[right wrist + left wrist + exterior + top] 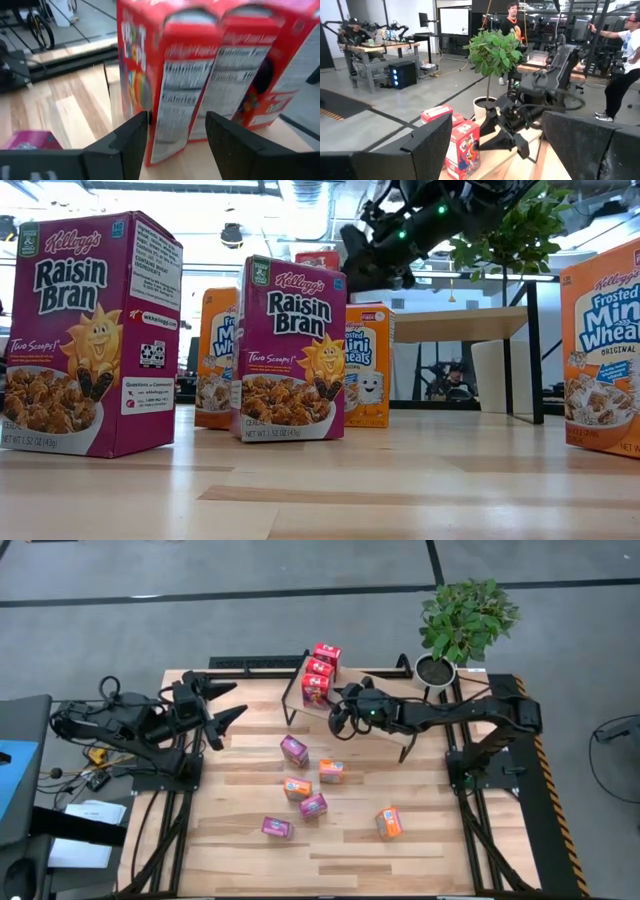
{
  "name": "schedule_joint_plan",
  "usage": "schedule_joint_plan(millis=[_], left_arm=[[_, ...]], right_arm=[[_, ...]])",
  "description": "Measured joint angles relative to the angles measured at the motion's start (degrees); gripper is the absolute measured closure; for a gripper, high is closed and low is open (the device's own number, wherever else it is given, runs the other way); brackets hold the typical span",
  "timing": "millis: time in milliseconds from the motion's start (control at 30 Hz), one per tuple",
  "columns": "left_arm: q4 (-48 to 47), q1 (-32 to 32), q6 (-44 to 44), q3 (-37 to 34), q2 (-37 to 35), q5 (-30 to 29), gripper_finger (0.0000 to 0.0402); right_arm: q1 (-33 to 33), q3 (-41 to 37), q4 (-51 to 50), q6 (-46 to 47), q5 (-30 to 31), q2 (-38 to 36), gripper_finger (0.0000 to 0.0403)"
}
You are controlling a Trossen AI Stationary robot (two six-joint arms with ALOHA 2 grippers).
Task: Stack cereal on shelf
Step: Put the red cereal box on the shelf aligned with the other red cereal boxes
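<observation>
Wooden tabletop (240,840) carries six loose cereal boxes (294,751), three red ones (317,682) already on the shelf (395,688), and the right gripper (340,720) hovers beside them, spread and empty; light, crushable cardboard, best pinched across the narrow sides.

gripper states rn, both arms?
Left gripper: open, empty, waiting at the table's left.
Right gripper: open, empty, by the red cereal boxes on the shelf.

I read "Kellogg's Raisin Bran" on two magenta boxes (90,335) (290,350), "Frosted Mini Wheats" on an orange box (603,350).
</observation>
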Motion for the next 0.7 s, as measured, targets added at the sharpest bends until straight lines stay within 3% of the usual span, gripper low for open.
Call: schedule_joint_plan(millis=[333, 700], left_arm=[[-1.8, 0.0, -0.7, 0.0, 0.3, 0.0, 0.0099], [-2.2, 0.0, -0.8, 0.0, 0.2, -0.3, 0.0099]], right_arm=[[4.3, 0.0, -2.7, 1.4, -0.2, -1.2, 0.0210], [6.0, 0.1, 1.8, 1.4, -0.2, 3.5, 0.0320]])
